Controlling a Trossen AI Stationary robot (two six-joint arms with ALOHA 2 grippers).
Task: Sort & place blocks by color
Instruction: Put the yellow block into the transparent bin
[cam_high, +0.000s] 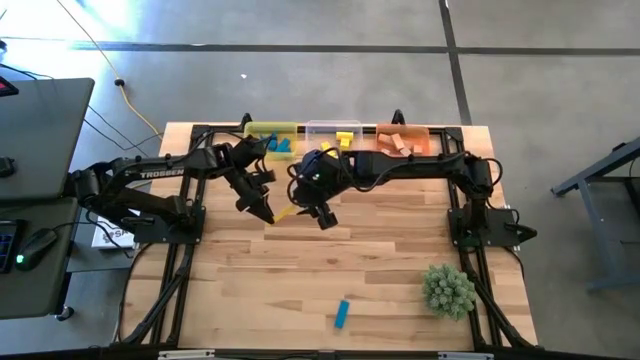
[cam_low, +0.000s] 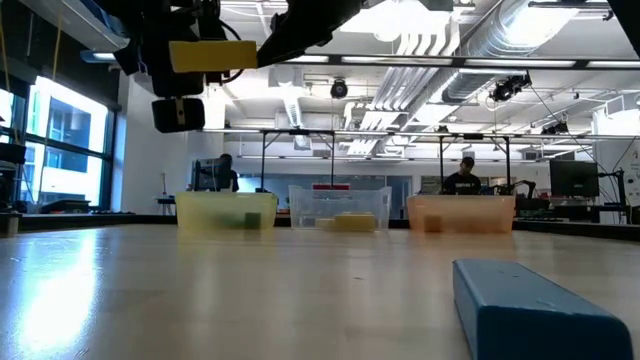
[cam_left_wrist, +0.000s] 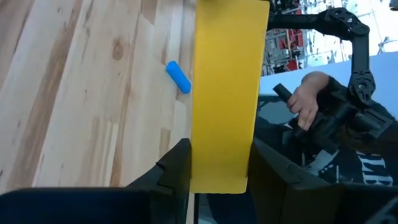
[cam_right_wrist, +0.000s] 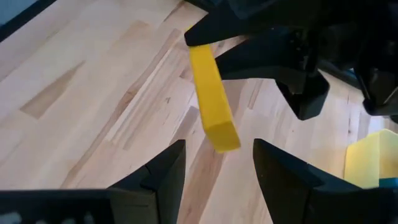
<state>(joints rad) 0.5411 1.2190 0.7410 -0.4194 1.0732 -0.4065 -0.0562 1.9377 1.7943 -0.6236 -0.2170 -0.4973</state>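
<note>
My left gripper (cam_high: 266, 212) holds a yellow bar (cam_high: 286, 212) in the air over the middle of the table; the low view shows the bar (cam_low: 213, 55) high above the wood. My right gripper (cam_right_wrist: 217, 149) is open just to the bar's right. Its fingers stand short of the bar's free end (cam_right_wrist: 222, 135) and touch nothing. A blue bar (cam_high: 342, 313) lies flat on the table near the front edge. Blue blocks (cam_high: 279, 146) lie in the yellow bin, yellow ones (cam_high: 345, 138) in the clear bin, tan ones (cam_high: 404, 144) in the orange bin. My left gripper pinches the yellow bar near one end, a finger (cam_left_wrist: 176, 165) on each long side (cam_left_wrist: 217, 171). The bar sticks out to the side, crosswise to the fingers. The fingers slant down from the table's far left. The bar is clear of the table.
Three bins stand in a row at the far edge: yellow (cam_high: 270, 130), clear (cam_high: 322, 129), orange (cam_high: 400, 130). A spiky green plant ball (cam_high: 448, 290) sits at the near right. A person's hand (cam_left_wrist: 308, 99) shows beyond the table in the left wrist view.
</note>
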